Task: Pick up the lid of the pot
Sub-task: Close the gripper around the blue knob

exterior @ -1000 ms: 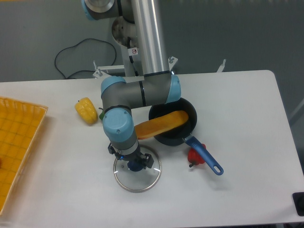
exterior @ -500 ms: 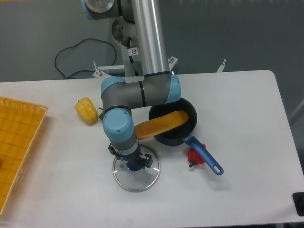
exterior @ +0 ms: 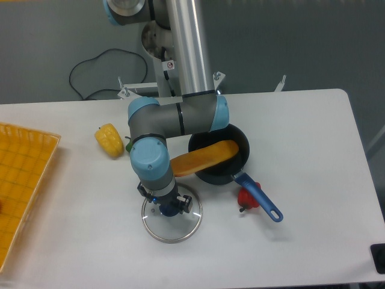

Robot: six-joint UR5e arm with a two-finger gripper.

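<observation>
Pot lid [exterior: 171,232], glass w/ dark knob [exterior: 169,211], lies on the table [exterior: 307,180], below the gripper [exterior: 165,201]. Fingertips sit at the knob; whether they pinch it or stand slightly apart, can't tell. Behind lid: blk. pan [exterior: 215,176] w/ blue handle [exterior: 257,196] & orange curved item [exterior: 204,158] partly inside. Red pepper [exterior: 246,199] near handle; yel. pepper [exterior: 110,141] well apart from pan.

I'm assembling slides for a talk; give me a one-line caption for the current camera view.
UR5e end effector at the blue knob of a clear pot lid, near a black pan.
</observation>
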